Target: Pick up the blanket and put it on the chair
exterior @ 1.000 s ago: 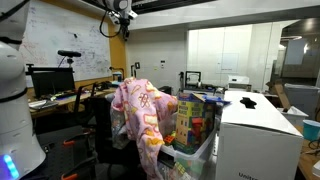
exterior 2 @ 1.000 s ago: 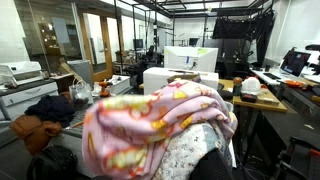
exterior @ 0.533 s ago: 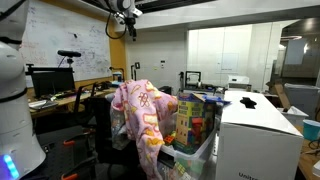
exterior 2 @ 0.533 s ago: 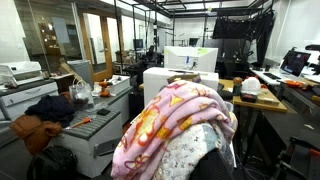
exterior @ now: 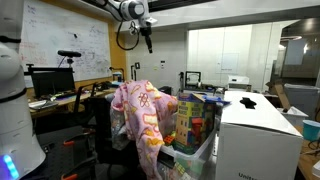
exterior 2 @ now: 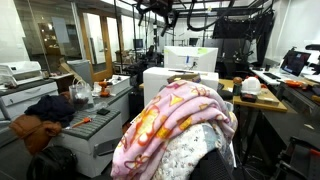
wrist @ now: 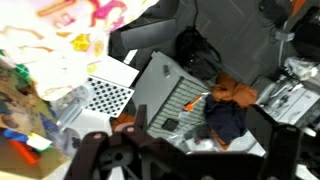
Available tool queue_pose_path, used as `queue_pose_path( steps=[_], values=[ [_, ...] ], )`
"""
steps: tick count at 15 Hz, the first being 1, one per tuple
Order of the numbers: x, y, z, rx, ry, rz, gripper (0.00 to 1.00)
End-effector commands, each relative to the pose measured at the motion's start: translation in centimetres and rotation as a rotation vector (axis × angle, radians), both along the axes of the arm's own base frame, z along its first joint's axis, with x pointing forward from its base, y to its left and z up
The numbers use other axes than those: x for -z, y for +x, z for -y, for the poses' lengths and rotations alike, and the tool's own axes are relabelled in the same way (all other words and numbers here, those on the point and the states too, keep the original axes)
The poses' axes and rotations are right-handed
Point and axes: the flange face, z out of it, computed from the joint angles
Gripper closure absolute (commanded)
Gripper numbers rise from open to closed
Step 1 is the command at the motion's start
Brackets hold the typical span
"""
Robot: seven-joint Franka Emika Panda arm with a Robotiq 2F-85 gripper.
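The pink blanket (exterior: 140, 115) with yellow and white shapes hangs over the backrest of the black chair (exterior: 103, 122). It fills the foreground of an exterior view, blanket (exterior 2: 180, 115), above a grey-and-white cloth. My gripper (exterior: 147, 30) is high near the ceiling frame, up and slightly to the side of the blanket, well apart from it. In the wrist view the gripper (wrist: 200, 130) is open with nothing between its dark fingers (wrist: 138, 121). A corner of the blanket (wrist: 60, 30) shows at the top left there.
A white box-like cabinet (exterior: 255, 135) and a bin of colourful toys (exterior: 195, 125) stand beside the chair. A grey cabinet (exterior 2: 100, 125) holds an orange tool. An orange and navy cloth pile (exterior 2: 30, 128) lies on the floor. Desks with monitors line the wall.
The gripper has opened and moved sideways and down, toward the blanket. The blanket's raised edge has dropped and now lies settled on the chair.
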Motion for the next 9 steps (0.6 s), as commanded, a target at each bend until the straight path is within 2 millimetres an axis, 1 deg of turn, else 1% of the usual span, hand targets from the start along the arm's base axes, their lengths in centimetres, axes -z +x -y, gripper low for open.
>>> queue_pose_path(
  steps=[1,2,4,5,8,9],
  values=[
    [4.9,-1.8,6.3,0.178,-0.04,-0.1,0.0],
    [6.4,-1.9,8.0,0.228,-0.048,-0.131,0.0],
    [10.3,-2.7,11.4,0.329,-0.054,-0.205,0.0],
    [12.0,-3.2,12.8,0.375,-0.052,-0.25,0.0],
    [17.7,-5.5,17.1,0.526,-0.066,-0.365,0.0],
    [19.2,-6.3,18.3,0.577,-0.063,-0.404,0.0]
  ],
)
